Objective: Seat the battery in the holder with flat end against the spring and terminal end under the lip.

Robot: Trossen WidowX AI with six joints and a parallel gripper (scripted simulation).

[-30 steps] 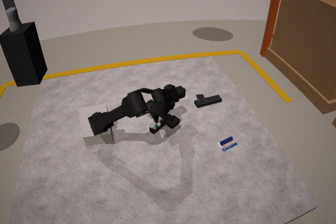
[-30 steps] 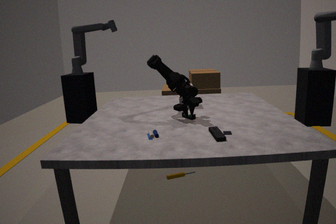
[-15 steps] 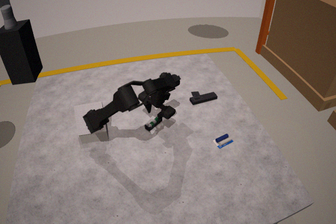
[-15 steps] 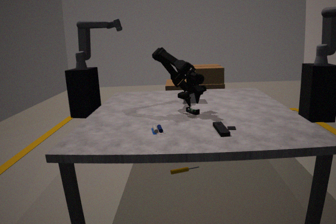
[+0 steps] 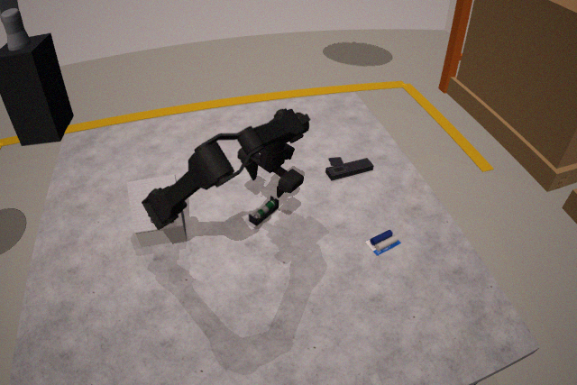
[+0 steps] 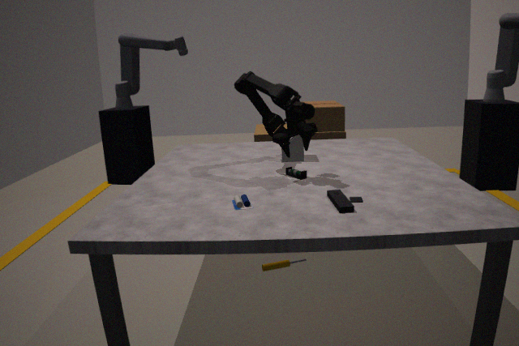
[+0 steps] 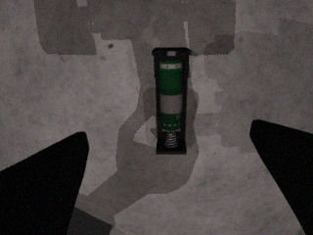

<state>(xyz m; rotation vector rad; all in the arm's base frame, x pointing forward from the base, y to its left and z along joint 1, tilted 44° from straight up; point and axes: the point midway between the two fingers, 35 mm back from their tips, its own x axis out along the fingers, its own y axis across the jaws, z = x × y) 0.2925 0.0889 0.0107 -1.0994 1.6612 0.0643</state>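
The green-and-white battery lies lengthwise in the small black holder, looking straight between its side walls. In the wrist view, its flat end meets the coil spring at the near end. Its other end is at the far wall with the lip; the terminal tip is not visible there, and I cannot tell exactly how deep it sits under the lip. My gripper is wide open and empty, above the holder, with one finger well out to each side and touching nothing.
A black remote lies on the table with a small dark cover beside it. A blue cylinder and a whitish cylinder lie side by side on a blue-and-white card.
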